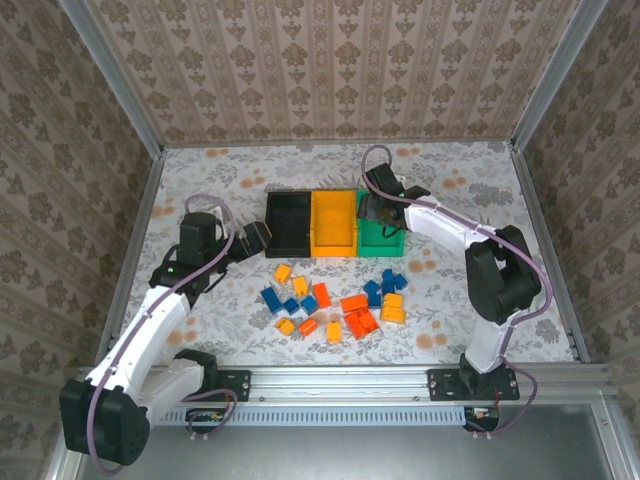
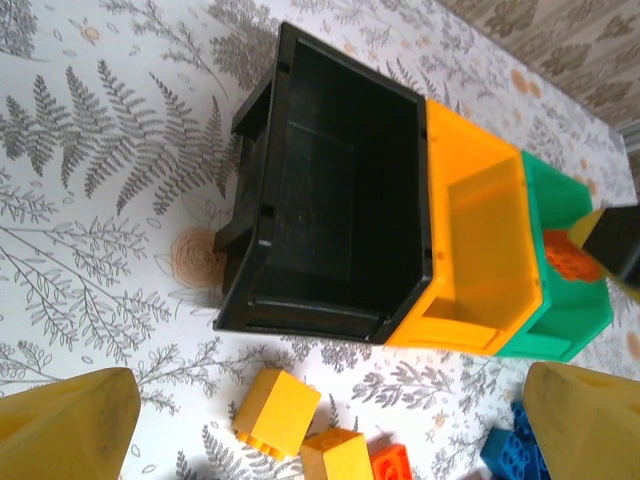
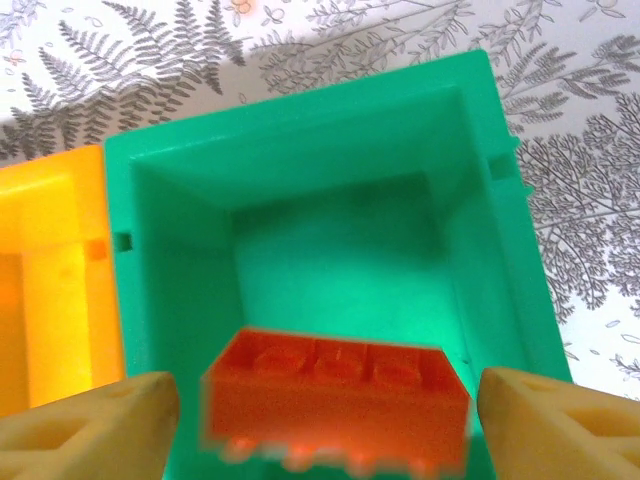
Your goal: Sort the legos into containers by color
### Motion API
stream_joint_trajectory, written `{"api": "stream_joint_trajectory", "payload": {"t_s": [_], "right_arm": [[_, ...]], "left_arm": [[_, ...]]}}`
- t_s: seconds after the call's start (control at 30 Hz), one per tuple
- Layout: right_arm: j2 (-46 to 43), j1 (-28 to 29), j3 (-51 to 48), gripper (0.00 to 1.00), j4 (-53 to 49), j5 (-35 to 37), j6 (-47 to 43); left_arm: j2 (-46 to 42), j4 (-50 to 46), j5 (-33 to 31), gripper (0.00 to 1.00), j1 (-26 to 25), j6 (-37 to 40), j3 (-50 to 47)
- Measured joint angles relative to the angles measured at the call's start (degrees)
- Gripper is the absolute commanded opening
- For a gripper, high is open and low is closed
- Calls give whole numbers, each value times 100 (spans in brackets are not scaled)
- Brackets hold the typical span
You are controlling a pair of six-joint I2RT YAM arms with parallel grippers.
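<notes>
right gripper (image 3: 325, 405) open, orange-red brick (image 3: 335, 385) loose over green bin (image 3: 340, 150); we lift straight up, clear of rim. left gripper (image 2: 335, 415) open.

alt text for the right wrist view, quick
A blurred orange-red lego lies between the spread fingers of the right gripper, with the green bin's inside behind it. The yellow-orange bin adjoins on the left; leaf-print table cover beyond.

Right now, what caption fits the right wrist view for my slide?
Open right claw over the green bin, orange brick between its fingers, touching neither; yellow bin alongside.
</notes>
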Motion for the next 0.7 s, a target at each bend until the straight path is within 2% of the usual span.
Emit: {"api": "stream_joint_trajectory", "payload": {"t_s": [0.2, 0.3, 0.53, 0.7], "right_arm": [[-72, 15, 79, 87, 22, -94, -31], [-411, 46, -219, 87, 118, -181, -28], [-1467, 260, -1115, 87, 308, -291, 17], [-1709, 291, -1493, 87, 356, -334, 59]], "left_arm": [[299, -358, -57, 92, -391, 188, 11], [581, -632, -267, 88, -800, 337, 105], [1989, -1180, -1189, 72, -1976, 831, 872], [2920, -1285, -1860, 69, -2299, 1123, 1257]]}}
